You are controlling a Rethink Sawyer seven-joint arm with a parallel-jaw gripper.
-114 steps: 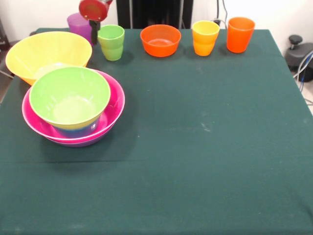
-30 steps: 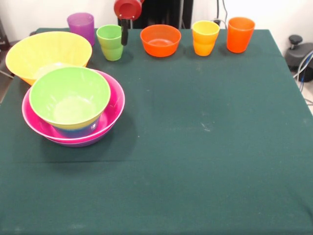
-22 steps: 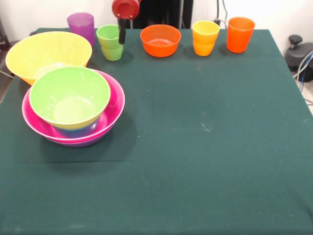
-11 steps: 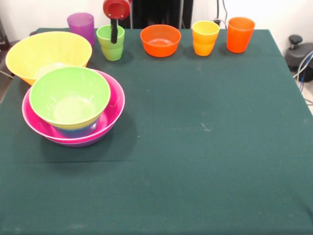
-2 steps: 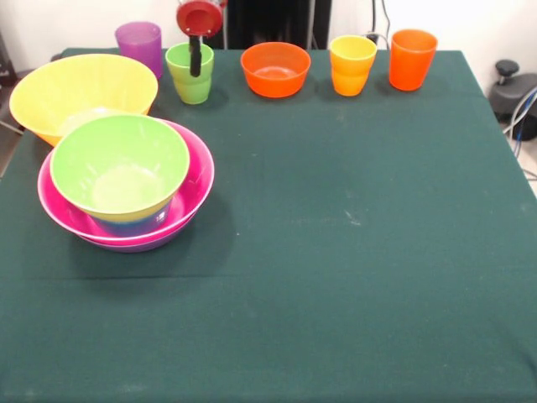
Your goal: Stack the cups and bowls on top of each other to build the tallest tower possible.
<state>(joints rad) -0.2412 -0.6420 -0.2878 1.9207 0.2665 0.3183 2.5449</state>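
So from the left: the big yellow bowl (image 5: 80, 91) sat at the table's edge, and just in front of it was the tower (image 5: 126, 185), a light green bowl nested in the pink one with blue peeking underneath. The light green cup (image 5: 190, 74) stood in the back row near the purple cup (image 5: 139, 44). It looked like light, stiff, glossy plastic, probably slippery, so I'd pinch the rim wall. The gripper (image 5: 195, 60) hung straight down over it, one dark finger dipping across the mouth. Couldn't tell how wide it was spread, nothing visibly held.
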